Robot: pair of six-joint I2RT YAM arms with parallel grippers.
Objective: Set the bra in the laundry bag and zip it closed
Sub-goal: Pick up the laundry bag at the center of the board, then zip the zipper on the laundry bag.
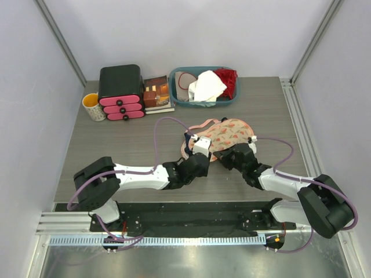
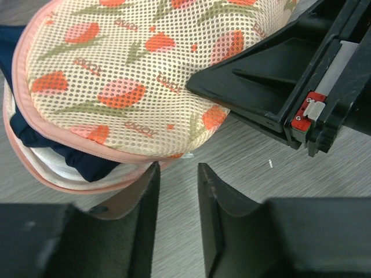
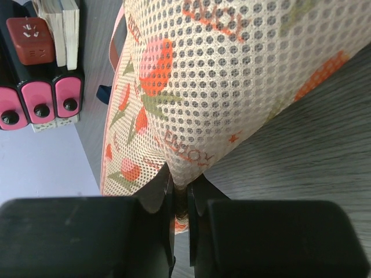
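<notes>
Laundry bag: lay on the counter with its floral mesh shell uppermost. We saw its pink rim gaping along one side.
Bra: inside the laundry bag. Only a navy strip showed in the gap, and the upper shell covered the rest.
Left end effector: just beside the laundry bag's gaping rim, jaws apart with bare counter between them.
Right end effector: clamped on a fold of the laundry bag's mesh edge, its tips buried in that fold.
Unclear: we could not tell whether a left finger touched the rim.
</notes>
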